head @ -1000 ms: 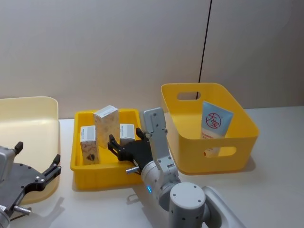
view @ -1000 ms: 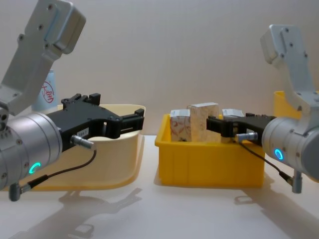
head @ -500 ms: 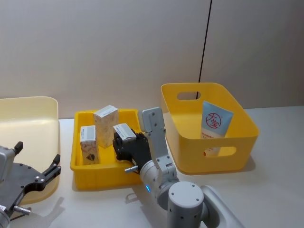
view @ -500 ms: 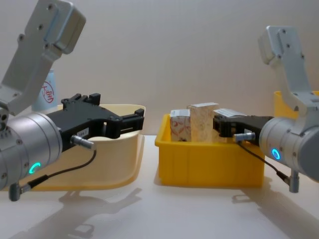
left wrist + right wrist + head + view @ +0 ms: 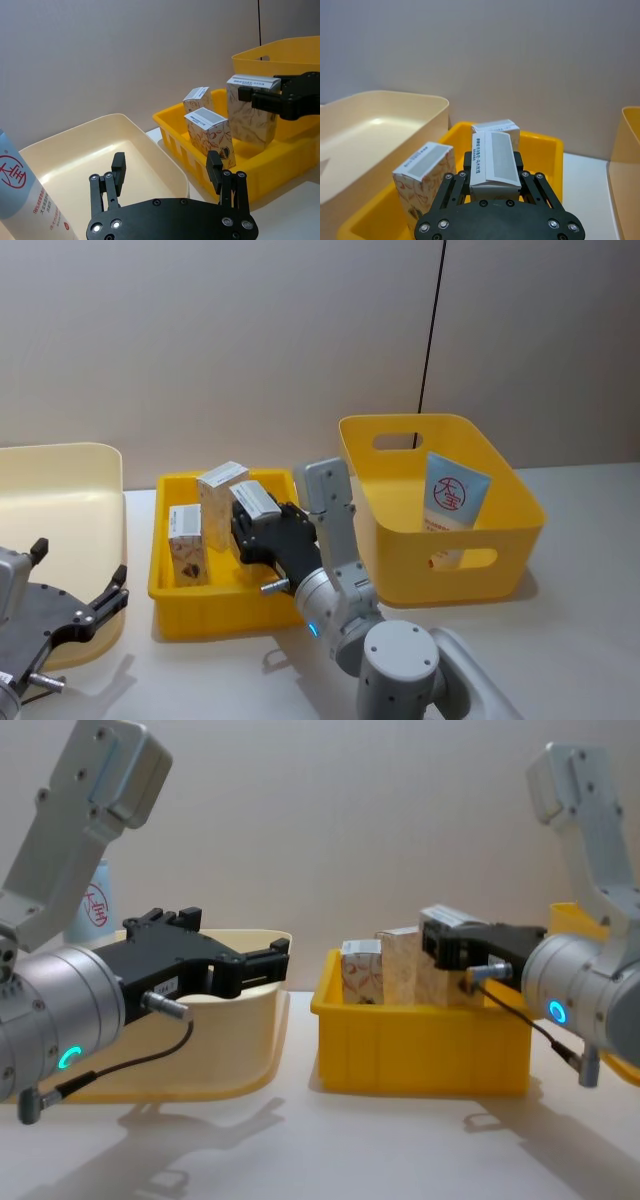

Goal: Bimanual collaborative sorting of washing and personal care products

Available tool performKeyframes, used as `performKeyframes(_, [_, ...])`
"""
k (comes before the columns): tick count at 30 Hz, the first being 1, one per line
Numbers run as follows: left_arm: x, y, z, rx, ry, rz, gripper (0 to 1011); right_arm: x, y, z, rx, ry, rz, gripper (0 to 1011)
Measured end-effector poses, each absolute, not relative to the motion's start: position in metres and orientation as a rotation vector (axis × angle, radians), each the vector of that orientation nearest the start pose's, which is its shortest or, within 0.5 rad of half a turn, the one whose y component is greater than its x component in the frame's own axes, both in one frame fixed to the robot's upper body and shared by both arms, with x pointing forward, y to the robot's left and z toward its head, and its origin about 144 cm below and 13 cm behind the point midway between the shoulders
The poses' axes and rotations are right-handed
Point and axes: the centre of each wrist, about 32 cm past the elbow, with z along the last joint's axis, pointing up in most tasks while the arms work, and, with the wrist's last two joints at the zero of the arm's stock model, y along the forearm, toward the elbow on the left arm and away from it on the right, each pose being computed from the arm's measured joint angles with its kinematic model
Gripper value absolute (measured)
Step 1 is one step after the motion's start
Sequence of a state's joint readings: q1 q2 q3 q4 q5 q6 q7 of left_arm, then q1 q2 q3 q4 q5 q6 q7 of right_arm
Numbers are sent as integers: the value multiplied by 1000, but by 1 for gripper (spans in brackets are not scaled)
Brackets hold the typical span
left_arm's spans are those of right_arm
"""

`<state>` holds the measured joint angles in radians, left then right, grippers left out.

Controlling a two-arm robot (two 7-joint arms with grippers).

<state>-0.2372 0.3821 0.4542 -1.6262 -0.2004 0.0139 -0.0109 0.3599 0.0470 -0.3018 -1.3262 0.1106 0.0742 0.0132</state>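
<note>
My right gripper (image 5: 247,518) is shut on a small white carton (image 5: 257,500) with a reddish-brown pattern, holding it above the shallow yellow bin (image 5: 222,611). In the right wrist view the carton (image 5: 493,161) sits between the jaws. Two more cartons (image 5: 186,542) (image 5: 218,496) stand upright in that bin. One pale-blue tube (image 5: 454,497) leans inside the deep yellow bin (image 5: 505,532). Another tube (image 5: 21,196) stands in the cream bin (image 5: 95,150). My left gripper (image 5: 166,171) hangs open over the cream bin's near edge, holding nothing.
The three bins stand in a row on a pale table, cream (image 5: 62,488) at left, shallow yellow in the middle, deep yellow at right. A plain wall lies close behind them. Bare tabletop (image 5: 380,1140) runs along the front.
My right gripper closed on the carton in the shallow bin and raised it clear of the bin floor, shifting slightly left. The left arm has not moved.
</note>
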Motion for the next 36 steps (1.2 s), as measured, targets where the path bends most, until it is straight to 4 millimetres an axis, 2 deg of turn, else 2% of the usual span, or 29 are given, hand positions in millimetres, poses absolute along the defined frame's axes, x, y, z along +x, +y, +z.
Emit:
performKeyframes(7, [492,198,1204,61,-268,1124,1003,547,-154,1199,53,-90,-1243,412])
performKeyframes(21, [492,198,1204,61,-268,1124,1003,542,-172,1231,235,-230,-1201,412])
performKeyframes(28, [492,198,1204,61,-268,1124,1004,530,-187,1244,286,-282,-1242,412])
performKeyframes(36, [492,198,1204,61,-268,1124,1004,511,-202,1248,272,-282,-1320,412])
